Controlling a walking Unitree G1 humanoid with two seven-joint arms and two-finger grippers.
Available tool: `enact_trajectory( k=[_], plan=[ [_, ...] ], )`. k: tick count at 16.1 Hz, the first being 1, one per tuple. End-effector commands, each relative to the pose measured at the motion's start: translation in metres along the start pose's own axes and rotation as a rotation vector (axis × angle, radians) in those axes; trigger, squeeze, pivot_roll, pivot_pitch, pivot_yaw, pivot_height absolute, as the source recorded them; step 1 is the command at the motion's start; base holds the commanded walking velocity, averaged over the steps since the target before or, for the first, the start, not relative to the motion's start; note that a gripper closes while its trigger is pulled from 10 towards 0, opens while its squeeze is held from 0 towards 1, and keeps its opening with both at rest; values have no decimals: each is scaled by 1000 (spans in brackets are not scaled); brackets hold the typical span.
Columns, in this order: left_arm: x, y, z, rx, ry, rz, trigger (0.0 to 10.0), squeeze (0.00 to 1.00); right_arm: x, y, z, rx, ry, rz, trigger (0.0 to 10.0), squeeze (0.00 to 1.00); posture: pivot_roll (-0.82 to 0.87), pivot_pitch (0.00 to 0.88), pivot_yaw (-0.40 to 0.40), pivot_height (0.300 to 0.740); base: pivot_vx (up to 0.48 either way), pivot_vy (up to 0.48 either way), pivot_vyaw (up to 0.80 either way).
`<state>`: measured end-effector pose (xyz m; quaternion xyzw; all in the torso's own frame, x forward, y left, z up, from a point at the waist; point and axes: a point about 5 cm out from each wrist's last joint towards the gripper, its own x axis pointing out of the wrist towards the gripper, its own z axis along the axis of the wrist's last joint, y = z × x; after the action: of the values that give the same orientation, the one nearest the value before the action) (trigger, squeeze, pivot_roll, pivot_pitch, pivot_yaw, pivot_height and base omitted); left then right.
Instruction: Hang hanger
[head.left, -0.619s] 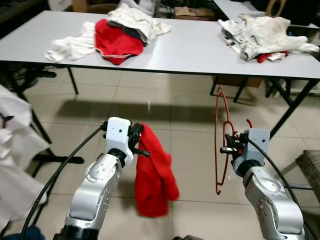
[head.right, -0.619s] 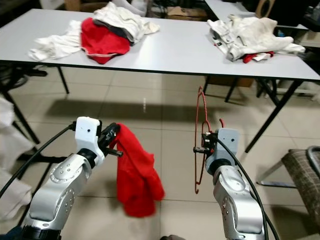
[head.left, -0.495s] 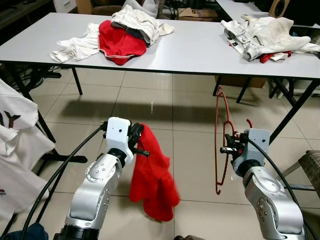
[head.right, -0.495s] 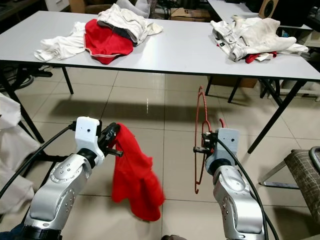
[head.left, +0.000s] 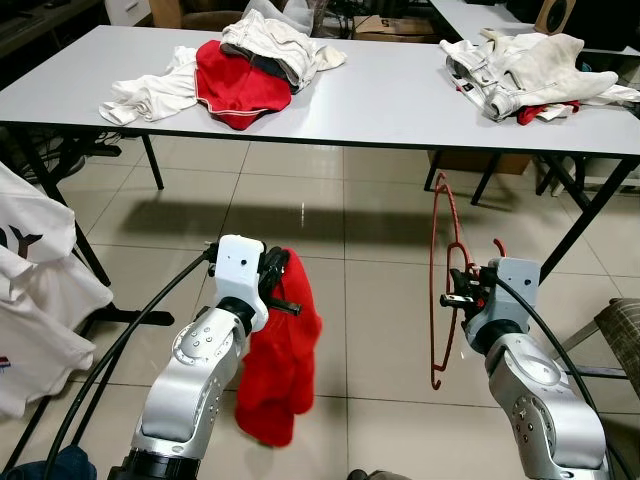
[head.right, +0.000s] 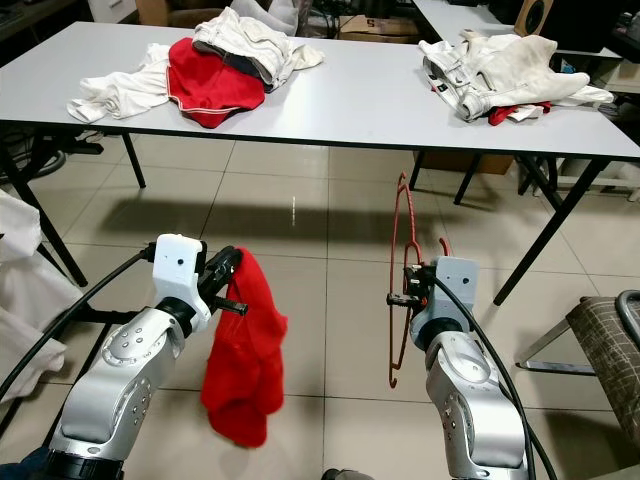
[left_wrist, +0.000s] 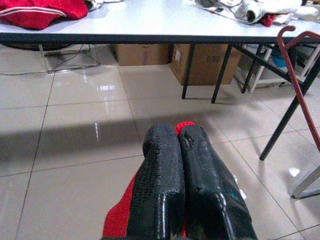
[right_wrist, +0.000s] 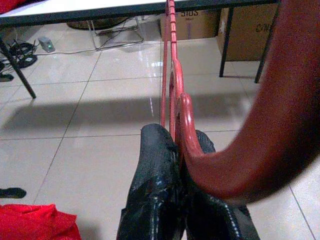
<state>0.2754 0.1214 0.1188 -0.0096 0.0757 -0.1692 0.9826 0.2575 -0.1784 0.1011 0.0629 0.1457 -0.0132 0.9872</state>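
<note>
Currently carrying: left gripper fingers clamped on red garment, right gripper clamped on red hanger. Next: thread hanger into garment.

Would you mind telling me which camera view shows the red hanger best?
The left eye view: the red hanger shows whole, upright in the right pincer. The right eye view shows it much the same. The right wrist view gives a blurred close-up; the left wrist view catches one end of it.

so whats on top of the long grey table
Two heaps of clothes lie on the grey table: a white-and-red pile toward its left end, a mostly white pile toward its right. Whatever lies under the heaps is covered.
</note>
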Motion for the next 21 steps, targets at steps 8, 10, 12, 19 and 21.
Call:
enact_trajectory(
  k=[8,10,12,19,21],
  plan=[
    [2,-4,10,17,-34,-22,10000,0,-1,-2,-1,-11,12,-9,10000,0,-90,31,-13,740,0,-324,0],
    [2,-4,10,16,-36,-24,10000,0,-1,-2,-1,-13,11,-7,10000,0,-90,31,-13,740,0,-135,0],
    [2,-5,9,-2,-29,-29,10000,0,-1,-4,0,-2,0,-17,10000,0,-90,31,-13,740,0,0,0],
    [3,-6,10,-3,-31,-41,10000,0,-1,0,4,-21,-33,16,10000,0,-90,36,-14,740,0,0,0],
    [3,-7,11,-7,-36,-55,10000,0,0,-1,5,-5,-33,-3,10000,0,-90,36,-15,740,0,0,0]
  ],
)
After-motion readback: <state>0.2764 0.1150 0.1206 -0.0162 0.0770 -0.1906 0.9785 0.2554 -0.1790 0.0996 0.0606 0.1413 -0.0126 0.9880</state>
